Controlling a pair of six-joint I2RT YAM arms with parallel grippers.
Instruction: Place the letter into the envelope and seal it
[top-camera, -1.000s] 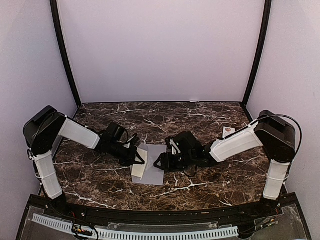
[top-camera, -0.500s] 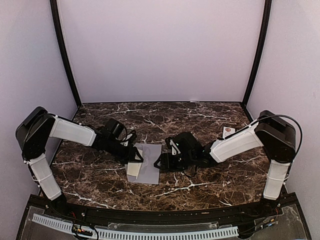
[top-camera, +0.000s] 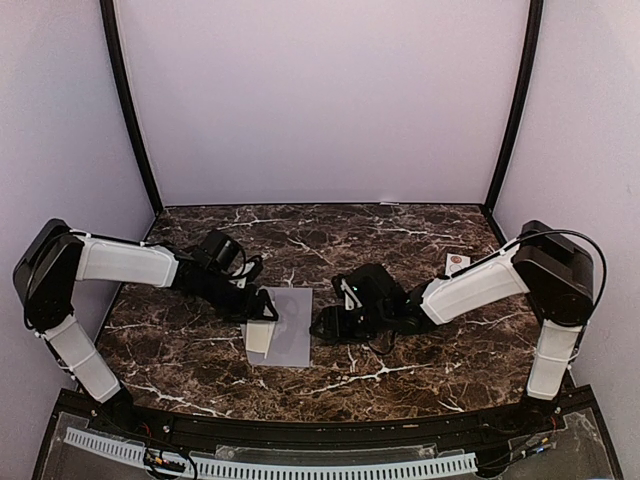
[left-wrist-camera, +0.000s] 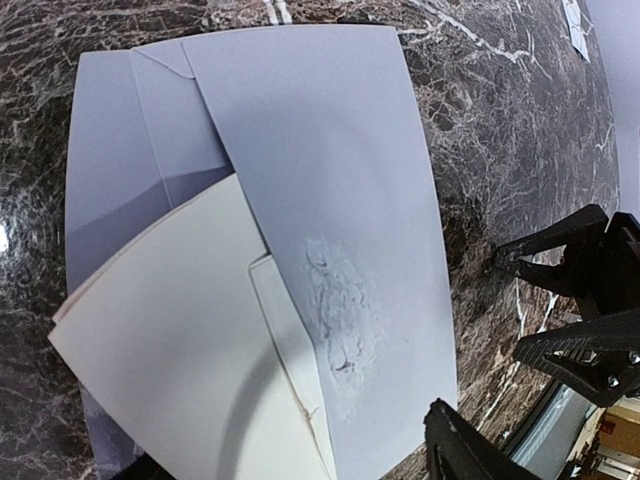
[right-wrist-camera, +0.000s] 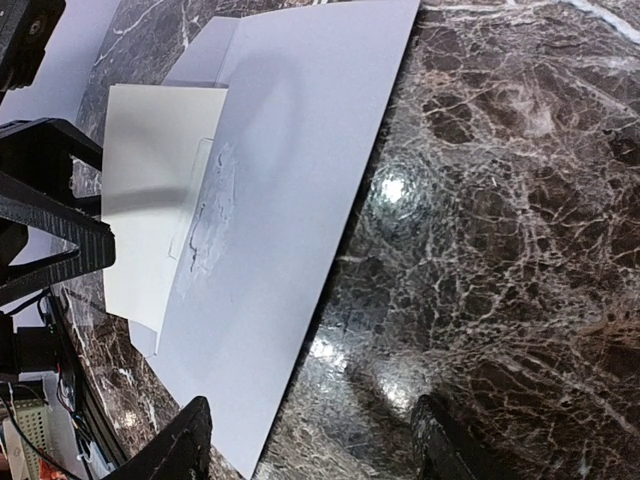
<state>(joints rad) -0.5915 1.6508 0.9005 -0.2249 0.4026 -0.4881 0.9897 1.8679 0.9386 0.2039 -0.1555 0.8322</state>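
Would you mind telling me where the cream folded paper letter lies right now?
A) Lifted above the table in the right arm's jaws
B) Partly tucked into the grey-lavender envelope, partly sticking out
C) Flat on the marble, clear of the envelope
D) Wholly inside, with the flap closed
B: in the left wrist view, one side of the cream folded paper letter is hidden under the top panel of the flat grey-lavender paper envelope, and the rest sticks out.

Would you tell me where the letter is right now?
In the top view the letter lies left of centre, sticking out of the envelope on its left side, beside the left gripper.
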